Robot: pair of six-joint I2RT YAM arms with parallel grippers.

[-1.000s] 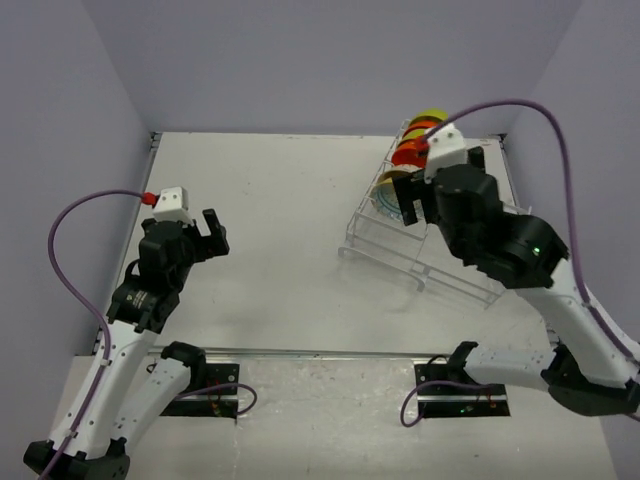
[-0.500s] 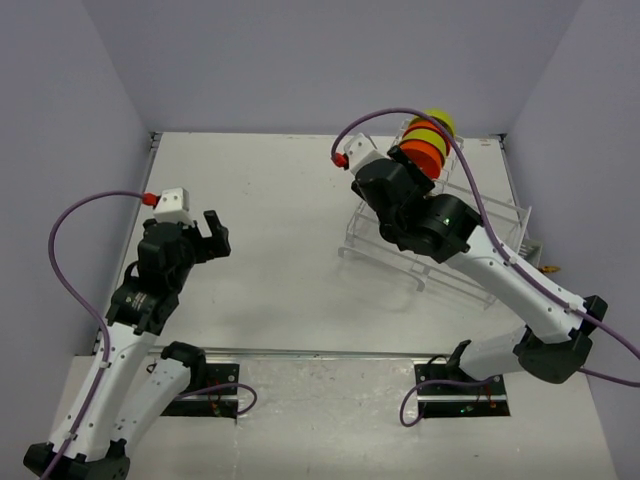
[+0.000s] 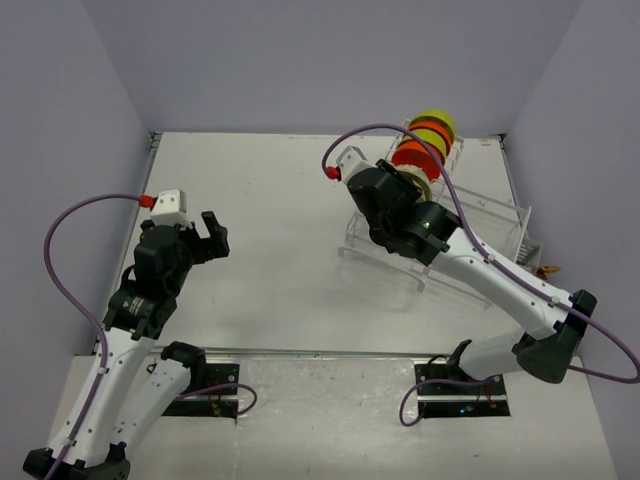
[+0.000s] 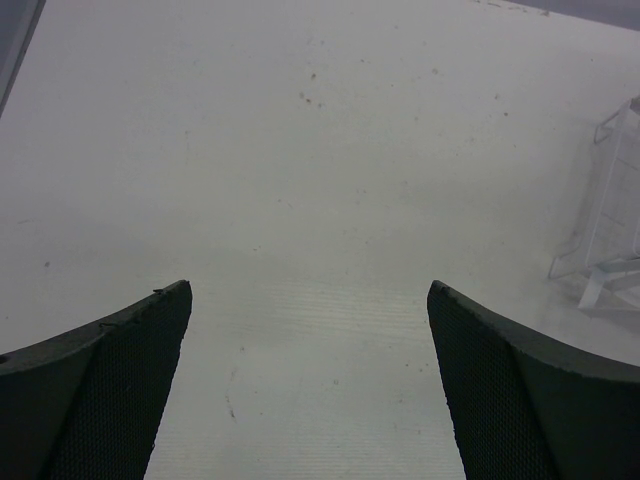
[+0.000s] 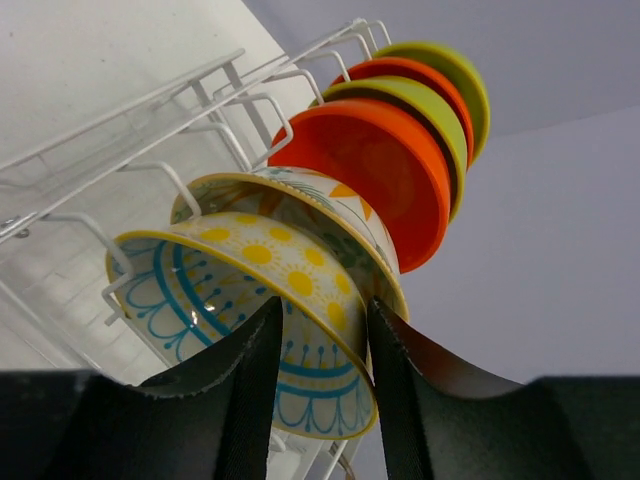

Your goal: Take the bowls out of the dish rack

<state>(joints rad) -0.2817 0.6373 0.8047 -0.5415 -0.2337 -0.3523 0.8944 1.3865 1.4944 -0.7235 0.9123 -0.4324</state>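
The white wire dish rack [image 3: 485, 215] stands at the back right with bowls on edge in its dividers. In the right wrist view the nearest is a cream bowl [image 5: 250, 270] with yellow suns and blue lines, then a second patterned bowl [image 5: 335, 205], then orange [image 5: 385, 170] and lime-green bowls [image 5: 425, 100]. My right gripper [image 5: 323, 305] straddles the nearest bowl's rim, one finger inside and one outside, closed in on its wall. The bowl still sits in the rack. My left gripper [image 3: 212, 235] hangs open over bare table [image 4: 310, 290], holding nothing.
The rack's [image 5: 150, 110] lower flat wire section stretches toward the near right. The rack's corner [image 4: 610, 220] shows at the right edge of the left wrist view. Walls close the table on the left, back and right.
My right arm has swung left and turned so its wrist reaches the bowls from the rack's left side. Its jaws have narrowed around the nearest bowl's rim. The left arm has not moved.
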